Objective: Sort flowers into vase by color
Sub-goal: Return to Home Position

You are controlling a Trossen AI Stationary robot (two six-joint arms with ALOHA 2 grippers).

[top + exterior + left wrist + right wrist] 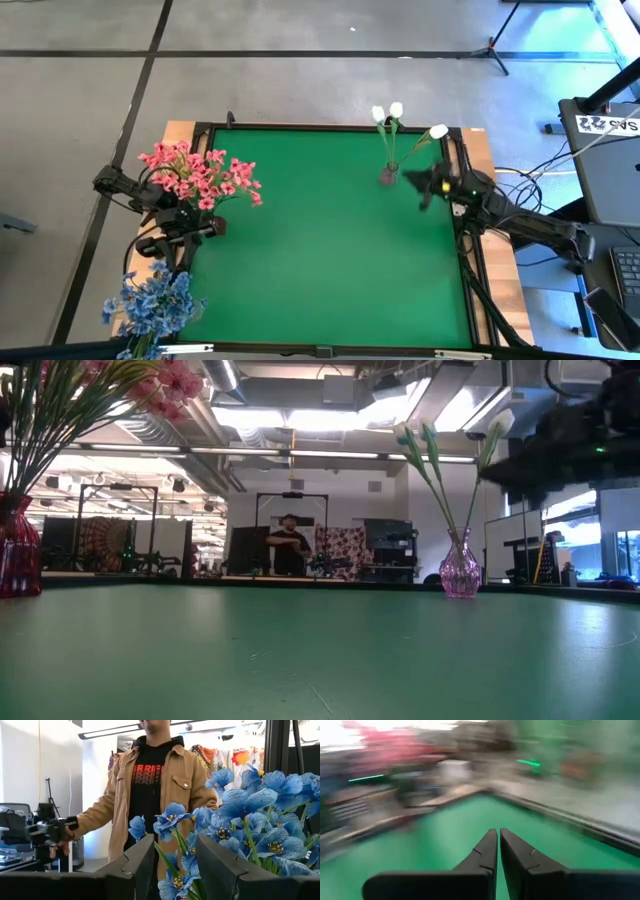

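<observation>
Pink flowers [200, 175] stand in a red vase [15, 555] at the table's left edge. Three white buds [395, 115] stand in a small glass vase [459, 568] at the far right. Blue flowers [150, 305] stand at the near left corner, and their blooms hide their vase. My left gripper [175, 840] is open at the left edge and points at the blue flowers [250, 820] just beyond its fingers, with nothing between them. My right gripper [498, 840] is shut on nothing. It hovers beside the white buds' vase [388, 175], on the vase's right.
A person in a tan jacket [150, 785] stands close beyond the table's near left corner, one hand on a stand. Another person [288, 548] is far off in the room. A dark raised frame [462, 260] rims the green mat [330, 250].
</observation>
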